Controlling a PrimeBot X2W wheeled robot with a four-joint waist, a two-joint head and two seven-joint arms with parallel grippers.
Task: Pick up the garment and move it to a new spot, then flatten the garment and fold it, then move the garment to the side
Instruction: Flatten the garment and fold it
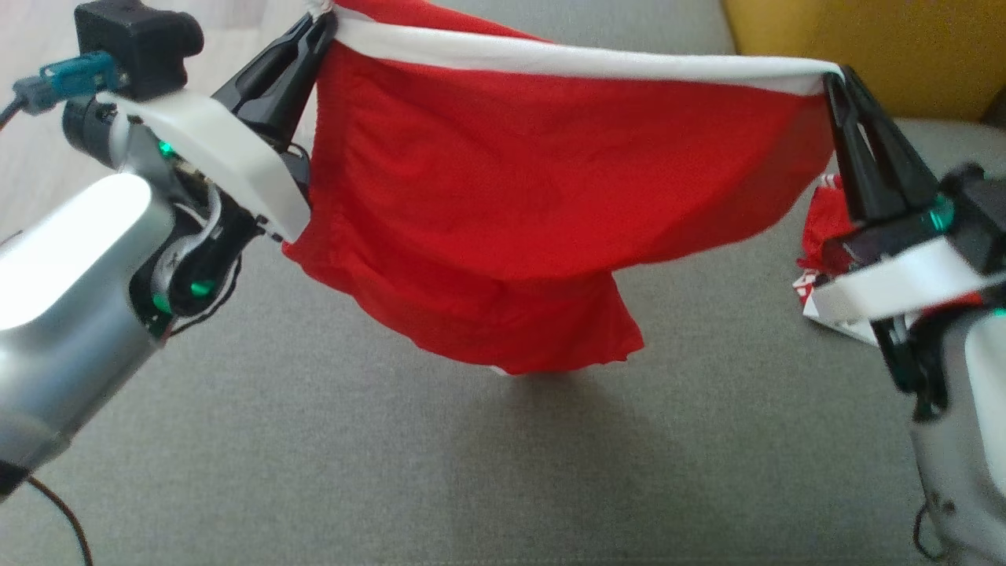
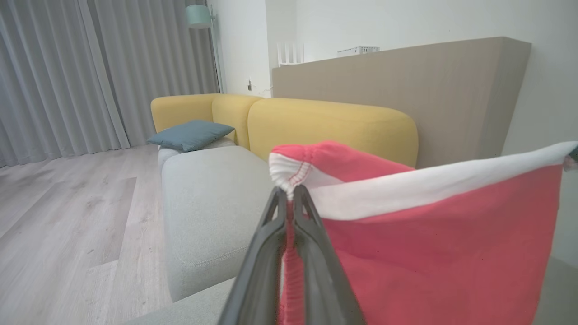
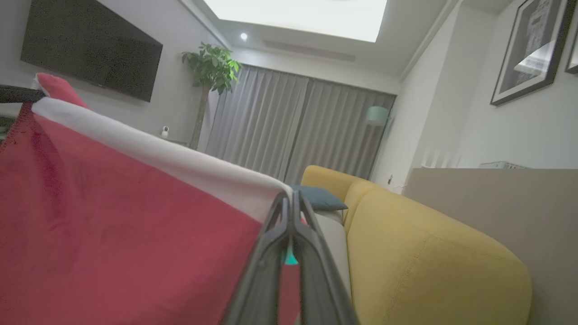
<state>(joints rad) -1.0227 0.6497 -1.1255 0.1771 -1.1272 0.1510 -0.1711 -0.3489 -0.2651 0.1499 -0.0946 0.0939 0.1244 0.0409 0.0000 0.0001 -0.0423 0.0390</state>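
Red garment [image 1: 511, 196] hangs taut above the grey sofa seat [image 1: 314, 472], left claw [image 1: 321, 27] and right claw [image 1: 833, 79] each clenched on its white band [image 1: 566, 56] (a thin corner pinch) that could slip if the arms pull apart.

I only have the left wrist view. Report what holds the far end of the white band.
Observer: The right hand is shut on that corner of the garment; the white band stretches from it to the left hand.
Operator: Give me the bottom edge.
Observer: It sags low over the grey seat, with its shadow right beneath. I cannot tell whether it touches.
Operator: Name anything near the right hand.
Observer: A red and white bundle lies on the seat beside it.
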